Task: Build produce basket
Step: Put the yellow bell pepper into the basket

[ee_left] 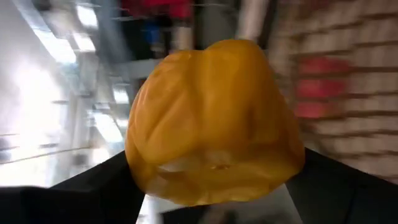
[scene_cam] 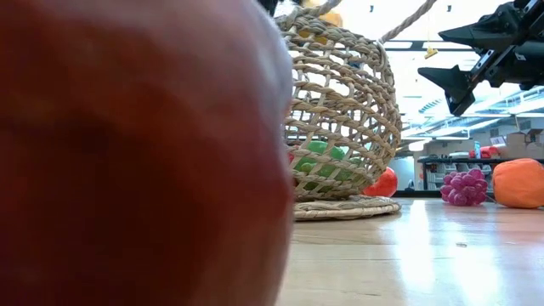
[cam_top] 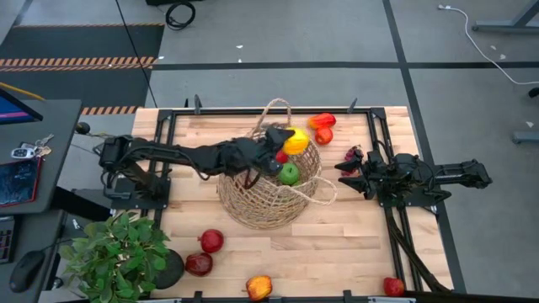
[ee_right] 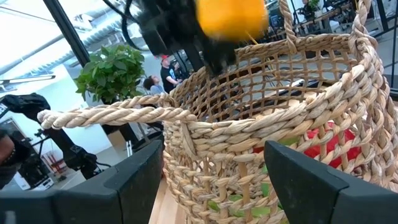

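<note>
Left gripper [cam_top: 290, 141] pinching yellow pepper [cam_top: 296, 140] over basket [cam_top: 268, 198] mouth; lower it inside past the rim before spreading fingers, clear of green apple [cam_top: 289, 174]; right gripper [cam_top: 347, 166] spread, empty, beside basket.

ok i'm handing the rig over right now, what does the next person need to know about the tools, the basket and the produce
Left tool: shut on a yellow pepper, held over the basket opening.
Right tool: open and empty, raised just right of the basket, facing it.
Done: a green fruit and something red are in the basket.
Left: release the pepper into the basket. On the table remain two red fruits behind the basket, grapes by the right arm, two dark red fruits in front, a red-yellow one at the front edge and a red one at the front right.
</note>
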